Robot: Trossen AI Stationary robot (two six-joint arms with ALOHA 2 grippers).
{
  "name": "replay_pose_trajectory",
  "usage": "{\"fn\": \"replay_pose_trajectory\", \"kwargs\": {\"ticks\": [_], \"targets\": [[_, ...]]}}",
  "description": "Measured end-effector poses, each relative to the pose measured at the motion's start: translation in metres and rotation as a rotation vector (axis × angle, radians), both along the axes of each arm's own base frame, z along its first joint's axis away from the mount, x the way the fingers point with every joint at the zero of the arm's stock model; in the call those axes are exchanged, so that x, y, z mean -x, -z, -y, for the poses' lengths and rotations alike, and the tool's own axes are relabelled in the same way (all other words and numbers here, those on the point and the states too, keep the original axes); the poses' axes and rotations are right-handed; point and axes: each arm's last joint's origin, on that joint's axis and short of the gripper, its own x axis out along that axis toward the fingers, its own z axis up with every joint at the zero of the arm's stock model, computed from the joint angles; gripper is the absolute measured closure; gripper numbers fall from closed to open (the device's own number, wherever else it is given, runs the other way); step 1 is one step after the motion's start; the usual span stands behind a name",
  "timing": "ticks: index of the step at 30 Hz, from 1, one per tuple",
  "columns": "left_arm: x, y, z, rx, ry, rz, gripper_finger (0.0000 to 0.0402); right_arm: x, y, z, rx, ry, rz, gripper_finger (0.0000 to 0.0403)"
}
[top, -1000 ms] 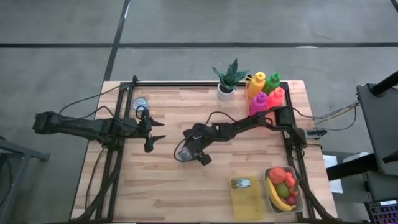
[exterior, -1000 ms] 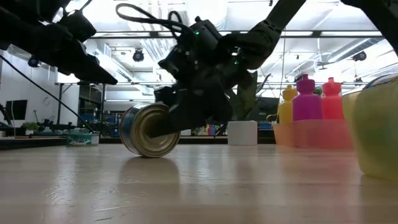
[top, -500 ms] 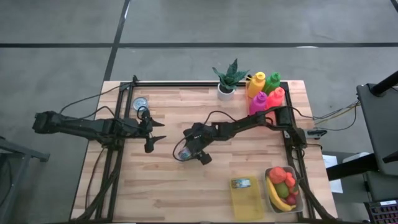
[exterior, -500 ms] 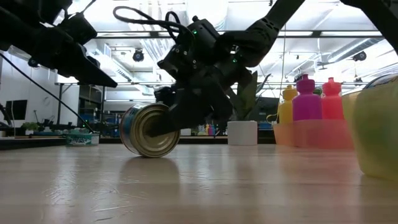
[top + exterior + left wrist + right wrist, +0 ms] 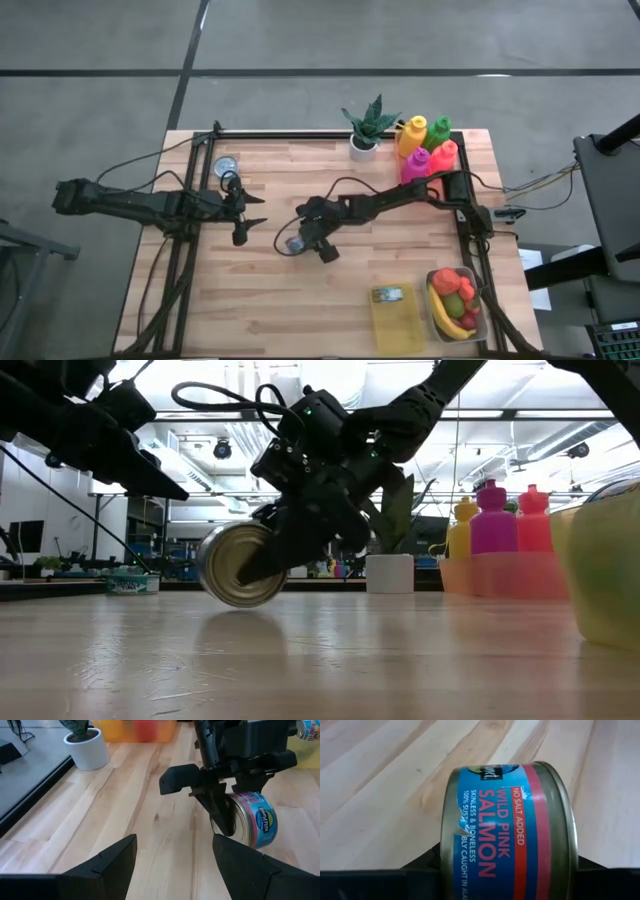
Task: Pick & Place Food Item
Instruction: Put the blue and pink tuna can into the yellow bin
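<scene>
Low view: my right jaws (image 5: 262,552) clamp can (image 5: 237,565); grip firm, no lift yet. Left jaws (image 5: 243,212) open, idle.

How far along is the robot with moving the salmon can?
Done: the right gripper has reached the salmon can mid-table. In hand: its jaws sit either side of the can, which lies on its side on the wood. Left: lifting and placing it. The left gripper waits, open.

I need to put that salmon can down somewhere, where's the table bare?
Bare wood lies along the near edge, between the left frame rail and the yellow container. The far right corner is crowded: potted plant, bottles. The fruit bin fills the near right.
</scene>
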Motion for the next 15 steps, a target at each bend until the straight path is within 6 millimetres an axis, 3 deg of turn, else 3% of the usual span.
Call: {"fn": "replay_pose_trajectory", "kwargs": {"ticks": [8,15], "targets": [[0.0,0.0,0.0,0.0,0.0,0.0,0.0138,0.001,-0.01,0.0,-0.016,0.02,-0.019,0.0234],[0.0,0.0,0.0,0.001,-0.001,0.0,0.0138,0.012,-0.05,0.001,-0.097,0.129,-0.027,0.0234]]}}
